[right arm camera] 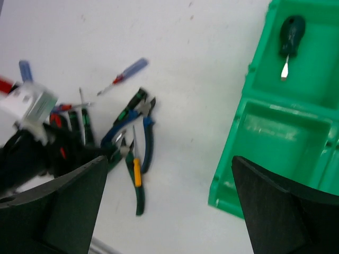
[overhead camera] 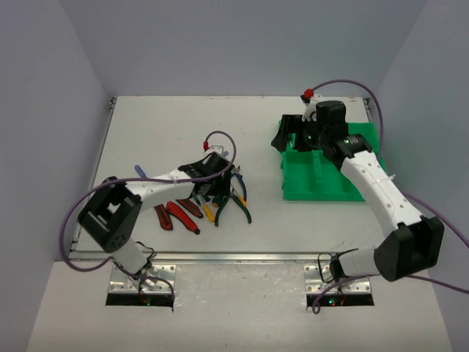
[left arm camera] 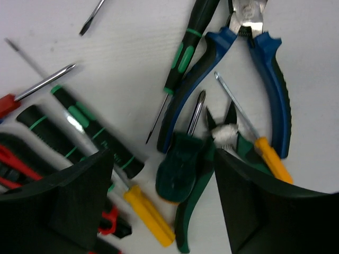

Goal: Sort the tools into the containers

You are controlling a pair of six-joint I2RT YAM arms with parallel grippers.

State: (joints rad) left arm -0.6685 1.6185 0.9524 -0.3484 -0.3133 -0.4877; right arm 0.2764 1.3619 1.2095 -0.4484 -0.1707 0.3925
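Left wrist view: my left claw (left arm camera: 161, 159) hangs open and empty over the green pliers (left arm camera: 183, 233), which lie among the tools (left arm camera: 183, 58) on the tabletop (left arm camera: 132, 32). They look stiff, head-heavy and rubber-sleeved, so I'd pinch both handles near the pivot. My right claw (right arm camera: 169, 174) gapes empty by the green tray (right arm camera: 225, 188).

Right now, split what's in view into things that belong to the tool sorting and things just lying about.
Part of the job: green tray; stubby screwdriver already in it; blue-handled pliers; green-handled pliers; red-handled cutters; yellow-handled screwdriver.
Just there: purple cable; red cable connector on my right arm.
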